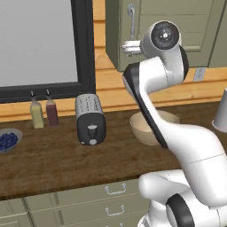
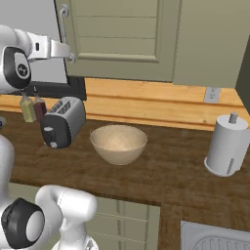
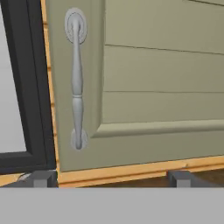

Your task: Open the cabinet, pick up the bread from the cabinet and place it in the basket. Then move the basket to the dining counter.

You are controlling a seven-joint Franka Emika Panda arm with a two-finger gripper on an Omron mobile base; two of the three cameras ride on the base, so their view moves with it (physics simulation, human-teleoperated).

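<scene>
The olive-green cabinet [image 1: 159, 40] hangs above the worktop with its panelled door [image 3: 162, 87] shut. Its silver bar handle [image 3: 77, 78] stands upright near the door's left edge. My gripper [image 3: 110, 179] is open, its fingertips [image 3: 41, 178] spread wide. It sits in front of the door's lower part, with the handle up and to the left, and nothing lies between the fingers. From the base, my gripper [image 2: 68, 53] is level with the handle's [image 2: 63, 27] lower end. The tan basket [image 2: 118, 143] stands empty on the worktop. The bread and the dining counter are out of view.
A silver toaster [image 2: 62, 122] stands left of the basket, with two bottles [image 1: 44, 113] and a bowl of blueberries [image 1: 8, 140] further left. A paper towel roll [image 2: 225, 145] stands at the right, a sink [image 2: 215, 239] at front right. A black-framed window [image 1: 40, 44] adjoins the cabinet.
</scene>
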